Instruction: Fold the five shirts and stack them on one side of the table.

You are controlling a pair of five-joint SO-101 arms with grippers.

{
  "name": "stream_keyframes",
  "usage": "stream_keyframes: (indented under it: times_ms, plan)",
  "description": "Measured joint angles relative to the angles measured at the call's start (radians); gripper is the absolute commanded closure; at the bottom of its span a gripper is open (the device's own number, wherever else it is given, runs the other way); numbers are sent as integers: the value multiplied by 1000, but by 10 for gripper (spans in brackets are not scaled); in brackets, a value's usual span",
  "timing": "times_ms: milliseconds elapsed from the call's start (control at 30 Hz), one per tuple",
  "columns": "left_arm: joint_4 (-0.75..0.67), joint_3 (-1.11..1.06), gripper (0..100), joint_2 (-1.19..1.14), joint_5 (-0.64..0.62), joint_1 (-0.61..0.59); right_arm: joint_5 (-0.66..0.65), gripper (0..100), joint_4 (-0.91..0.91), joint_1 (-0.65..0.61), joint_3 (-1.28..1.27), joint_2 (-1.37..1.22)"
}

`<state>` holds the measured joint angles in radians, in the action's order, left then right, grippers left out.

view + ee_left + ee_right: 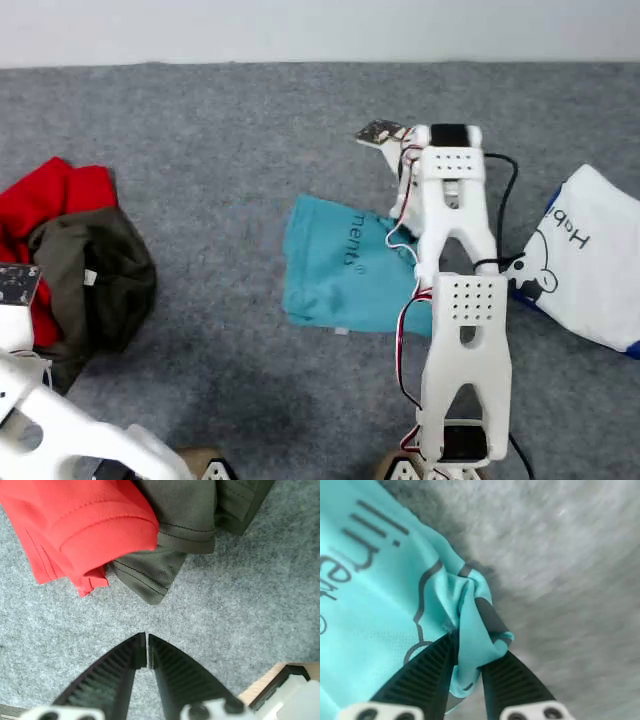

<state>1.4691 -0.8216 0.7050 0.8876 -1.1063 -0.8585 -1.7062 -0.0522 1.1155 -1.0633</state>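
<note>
1. Grey felt-like cloth [200, 130] covers the table, and a rumpled teal shirt with dark lettering [335, 265] lies near its middle.
2. My right gripper [467, 675] sits at that teal shirt's edge, jaws drawn narrow and pinching a bunched fold of its fabric (the fold is squeezed up between them).
3. My left gripper [147, 652] hangs over bare grey cloth well to the left of the teal shirt, jaws pressed together on nothing.
4. Left of the teal shirt, a crumpled red shirt [50, 200] and a dark olive shirt [100, 275] lie heaped, touching and overlapping.
5. Right of the teal shirt, apart from it, lies a white shirt with a bear print and blue trim [590, 260].
</note>
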Motion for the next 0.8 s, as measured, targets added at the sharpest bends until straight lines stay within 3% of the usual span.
stream_keyframes:
  times_ms: [233, 533, 700, 800]
  plan:
    - [0, 0, 983, 0, 0, 0, -262, 990, 219, -98, 54, 0]
    - [0, 0, 983, 0, 0, 0, -292, 986, 437, -325, 54, -20]
    - [0, 0, 983, 0, 0, 0, -292, 826, 479, -333, 54, -37]
    - [0, 0, 983, 0, 0, 0, -292, 812, 471, -333, 54, -37]
